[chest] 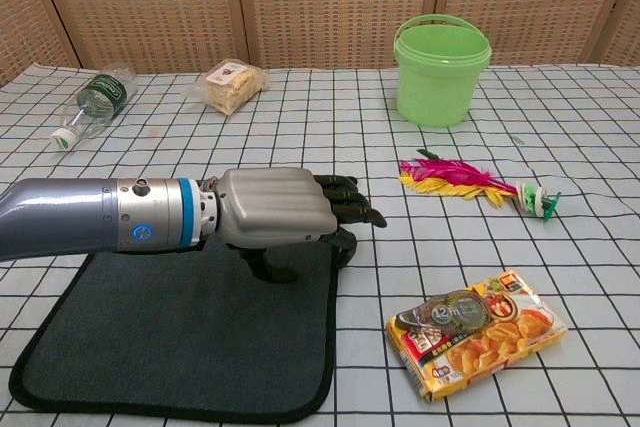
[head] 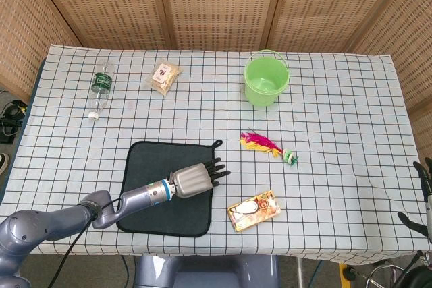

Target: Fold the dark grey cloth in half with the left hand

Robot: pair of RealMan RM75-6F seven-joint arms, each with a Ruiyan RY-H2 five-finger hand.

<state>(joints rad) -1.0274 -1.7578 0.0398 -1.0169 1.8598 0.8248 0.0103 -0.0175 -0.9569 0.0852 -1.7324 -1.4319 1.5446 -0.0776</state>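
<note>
Head view looks steeply down on the whole table (head: 337,133); chest view faces it low, close, sharing its middle.
</note>
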